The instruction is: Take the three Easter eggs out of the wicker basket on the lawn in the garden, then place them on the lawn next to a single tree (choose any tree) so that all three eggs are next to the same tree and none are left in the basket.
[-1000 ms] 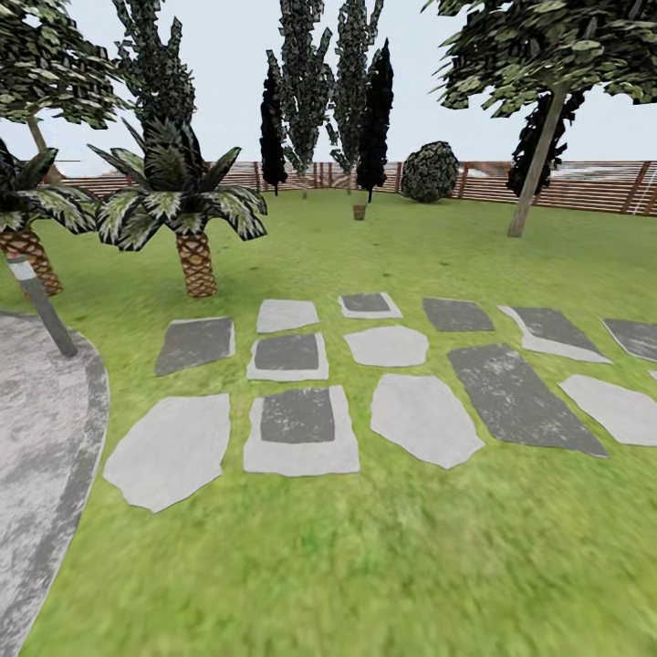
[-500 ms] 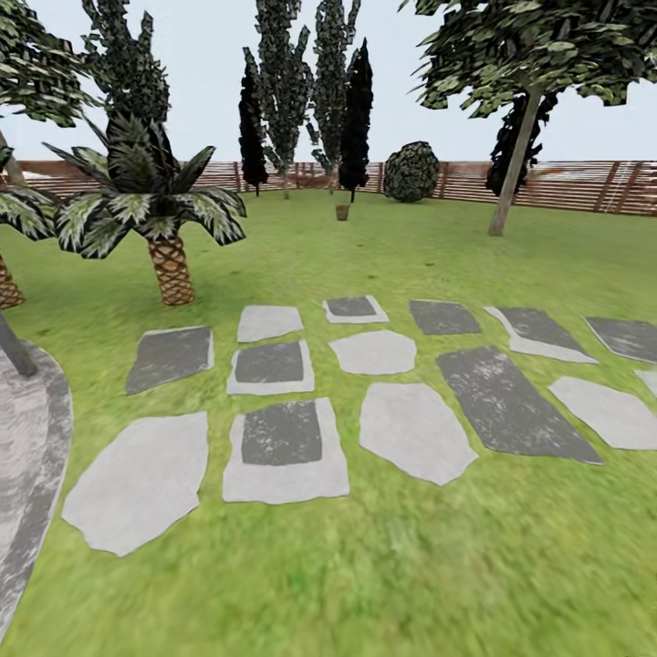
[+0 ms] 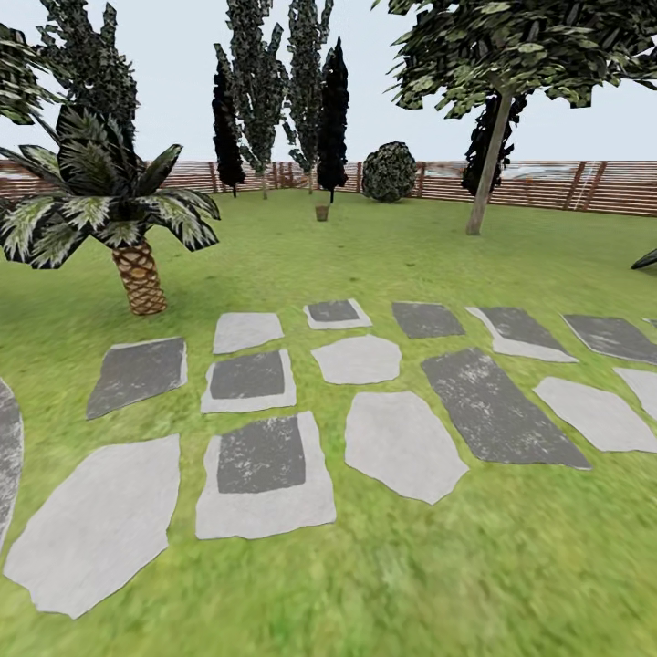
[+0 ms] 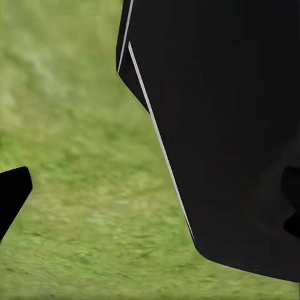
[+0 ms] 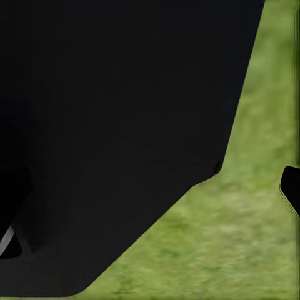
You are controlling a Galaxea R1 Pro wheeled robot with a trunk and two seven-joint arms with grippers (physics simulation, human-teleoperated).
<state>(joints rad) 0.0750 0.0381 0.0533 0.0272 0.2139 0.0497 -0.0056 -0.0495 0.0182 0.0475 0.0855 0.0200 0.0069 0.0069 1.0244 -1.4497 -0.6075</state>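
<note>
My fingers' state I cannot tell; the view has swung right, the distant wicker basket [image 3: 321, 213] now nearer centre.

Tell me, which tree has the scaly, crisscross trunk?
The short palm at the left of the head view. Its stubby trunk has a brown diamond pattern; the tree at the right has a plain, thin, leaning trunk.

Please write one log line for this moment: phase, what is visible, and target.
phase: driving over lawn | ahead: stepping stones, palm | target: wicker basket far off near fence | eggs: too small to tell
</note>
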